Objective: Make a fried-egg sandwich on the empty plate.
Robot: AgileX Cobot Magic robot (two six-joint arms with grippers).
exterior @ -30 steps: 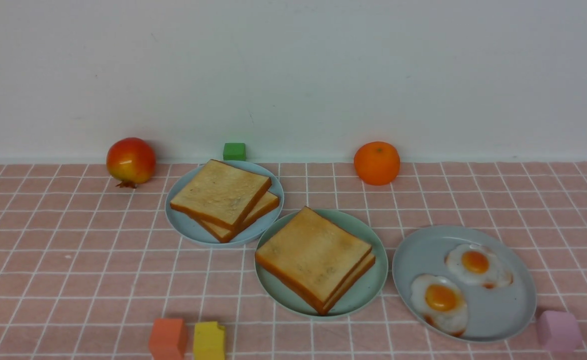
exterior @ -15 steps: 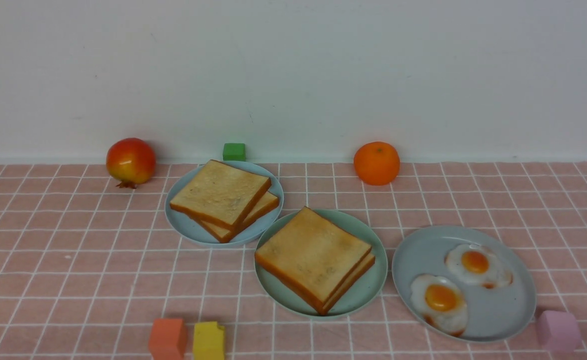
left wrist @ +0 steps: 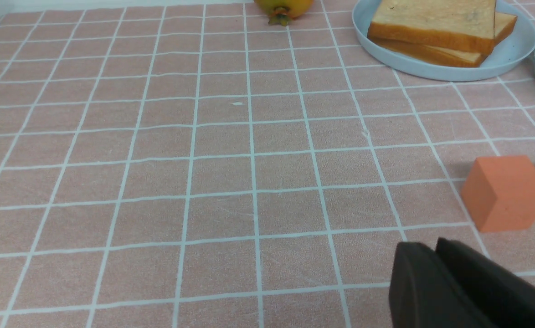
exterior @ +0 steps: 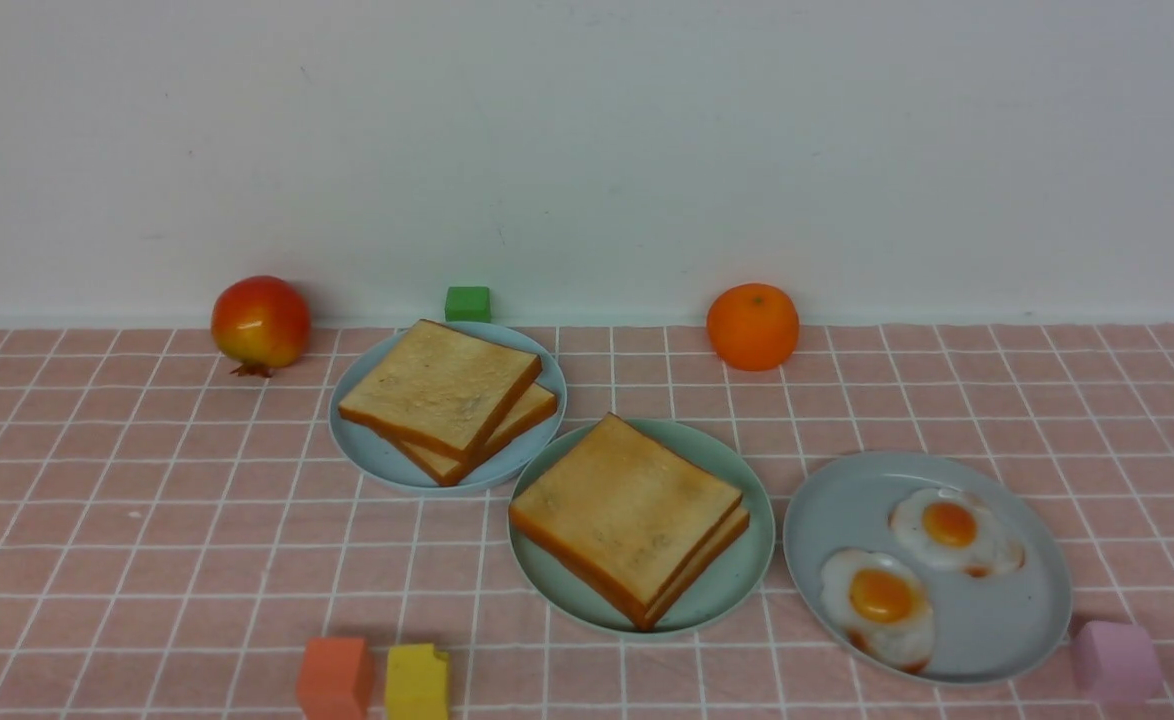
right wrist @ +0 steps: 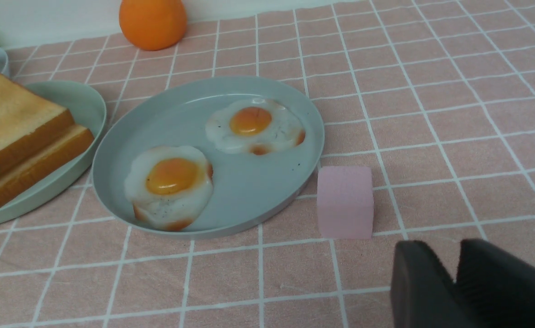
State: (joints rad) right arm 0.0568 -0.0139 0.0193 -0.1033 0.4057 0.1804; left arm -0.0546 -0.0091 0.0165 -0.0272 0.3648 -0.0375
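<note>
Glossy fried eggs (exterior: 879, 608), matt toast (exterior: 627, 515).

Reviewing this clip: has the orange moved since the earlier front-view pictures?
No, the orange has not visibly moved; it sits in the same spot beyond the green plate.

Plain pale grey wall (exterior: 587, 160); pink tablecloth (exterior: 147, 560) with white grid lines; soft light
</note>
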